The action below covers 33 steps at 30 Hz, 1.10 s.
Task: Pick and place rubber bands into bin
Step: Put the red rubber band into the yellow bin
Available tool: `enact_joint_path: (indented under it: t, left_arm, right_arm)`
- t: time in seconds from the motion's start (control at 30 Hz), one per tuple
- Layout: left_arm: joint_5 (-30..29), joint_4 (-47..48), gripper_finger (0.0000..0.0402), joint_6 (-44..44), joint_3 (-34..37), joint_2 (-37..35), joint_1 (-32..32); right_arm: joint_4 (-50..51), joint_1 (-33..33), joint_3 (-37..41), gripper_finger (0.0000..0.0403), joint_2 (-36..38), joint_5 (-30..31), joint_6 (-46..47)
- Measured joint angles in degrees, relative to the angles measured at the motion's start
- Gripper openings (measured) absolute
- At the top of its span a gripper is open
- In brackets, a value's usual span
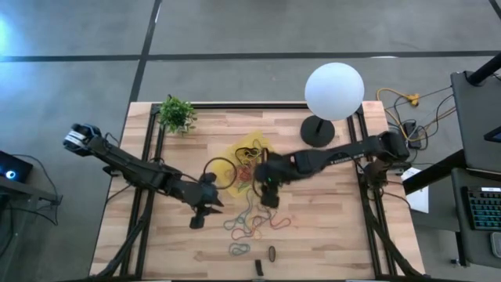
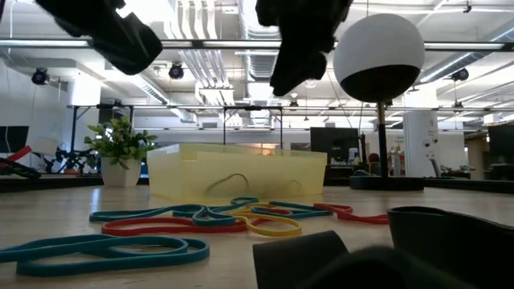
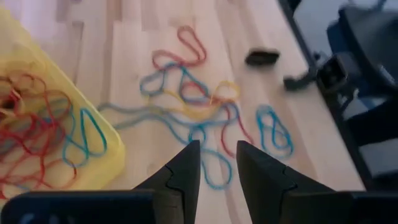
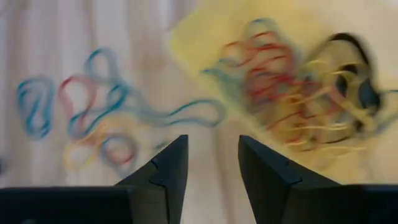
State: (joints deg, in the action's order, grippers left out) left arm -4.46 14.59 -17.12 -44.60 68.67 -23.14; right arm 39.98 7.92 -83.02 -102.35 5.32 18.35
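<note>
The yellow translucent bin (image 1: 244,150) sits mid-table and holds a tangle of red, blue, tan and black rubber bands (image 4: 292,81). More bands (image 1: 252,223) lie loose on the wood nearer the table's near edge, as red, blue and yellow loops (image 3: 193,99). A big black ring (image 1: 221,174) on my left wrist is above the bin's left side. My left gripper (image 3: 217,163) is open and empty, above the wood just left of the loose bands. My right gripper (image 4: 212,155) is open and empty, above the table at the bin's near edge (image 1: 268,192).
A white globe lamp (image 1: 334,91) on a black round base (image 1: 317,131) stands right of the bin. A small potted plant (image 1: 177,115) is at the far left corner. Two small dark oblong pieces (image 1: 271,254) lie by the near edge.
</note>
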Motion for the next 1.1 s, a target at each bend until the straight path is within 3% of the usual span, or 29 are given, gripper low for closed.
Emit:
enact_joint_path:
  t: [0.2,0.43,0.63,0.87,1.1]
  left_arm:
    - [0.1,-0.3,0.0089,-4.3,0.0,4.3,-0.3]
    - [0.4,-5.5,0.0089,-15.9,-0.1,10.9,-0.3]
    - [-0.2,-5.7,0.0089,-17.3,-2.1,13.4,-0.3]
    - [-1.1,-4.6,0.0089,-13.1,-1.8,13.0,-0.2]
    - [-1.1,-4.6,0.0089,-11.4,-0.6,12.8,-0.4]
  right_arm:
    - [-0.1,6.9,3.0,0.0115,0.0,-0.1,0.4]
    - [-1.1,12.2,10.1,0.0103,0.0,-5.2,9.6]
    - [-13.0,15.9,15.9,0.0101,0.0,-5.2,18.9]
    - [-17.9,17.1,18.0,0.0132,0.0,-2.3,31.5]
    - [-18.2,17.0,16.5,0.0181,-2.5,-2.1,35.5]
